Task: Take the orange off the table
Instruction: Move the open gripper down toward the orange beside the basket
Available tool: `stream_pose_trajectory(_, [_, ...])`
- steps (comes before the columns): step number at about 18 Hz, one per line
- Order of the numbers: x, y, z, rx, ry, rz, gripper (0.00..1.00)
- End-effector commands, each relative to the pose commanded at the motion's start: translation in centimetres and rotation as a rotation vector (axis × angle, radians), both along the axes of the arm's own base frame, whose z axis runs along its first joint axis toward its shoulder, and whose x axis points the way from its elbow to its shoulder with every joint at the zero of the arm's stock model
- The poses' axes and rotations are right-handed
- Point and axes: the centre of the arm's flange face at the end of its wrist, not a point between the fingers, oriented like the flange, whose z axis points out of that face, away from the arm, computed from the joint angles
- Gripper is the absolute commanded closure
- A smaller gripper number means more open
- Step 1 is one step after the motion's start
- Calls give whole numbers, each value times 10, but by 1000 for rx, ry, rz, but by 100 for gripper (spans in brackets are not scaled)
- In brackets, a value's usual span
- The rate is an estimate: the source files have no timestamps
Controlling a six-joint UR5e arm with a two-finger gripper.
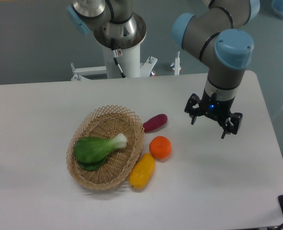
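So the small round bright-orange fruit (160,147) is sat on the large flat white tabletop (218,191), just off the right edge of the round woven wicker basket (84,165). It's boxed in a bit: the oblong purple vegetable (155,122) is lying close above it, and the elongated yellow fruit (142,171) is just beside it at lower left, possibly touching, hard to call from this angle. A leafy green vegetable with a white stem (97,148) is laid inside the basket, so that one's out of the way.

The black two-finger gripper (213,123) is held up off the table, well to the right of the orange, with nothing between its fingers. The fingers are spread apart, so it's released and ready, not clamped on anything. Probably it's parked there as an approach pose, since the orange's right side is the only side not crowded by neighbours.

Judging by this, the pick hasn't been started yet. The gripper would need to be moved left and lowered over the orange, and the fingers lined up so the purple and yellow pieces aren't nudged. Being round and smooth, the orange could easily be rolled away if it's clipped off-centre
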Motion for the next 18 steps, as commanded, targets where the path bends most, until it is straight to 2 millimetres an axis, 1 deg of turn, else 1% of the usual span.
stream_pose_trajectory(3, [-3,3,-3,5,18,1,0])
stream_pose_trajectory(6, [0,4,-5,1,15,-4,0])
stream_pose_trajectory(7, [-1,5,-9,-3,11,-11,0])
stream_pose_trajectory(8, [-1,5,-11,-7,10,-34,0])
stream_pose_trajectory(10, [8,4,-25,-62,22,-145,0])
stream_pose_trajectory(13, [14,4,-37,-87,20,-232,0])
stream_pose_trajectory(14, [26,11,-45,-101,16,-274,0])
stream_pose_trajectory(16, [45,27,-53,-138,40,-318,0])
stream_pose_trajectory(17, [58,32,-61,-167,39,-344,0])
stream_pose_trajectory(18, [66,37,-66,-175,40,-367,0])
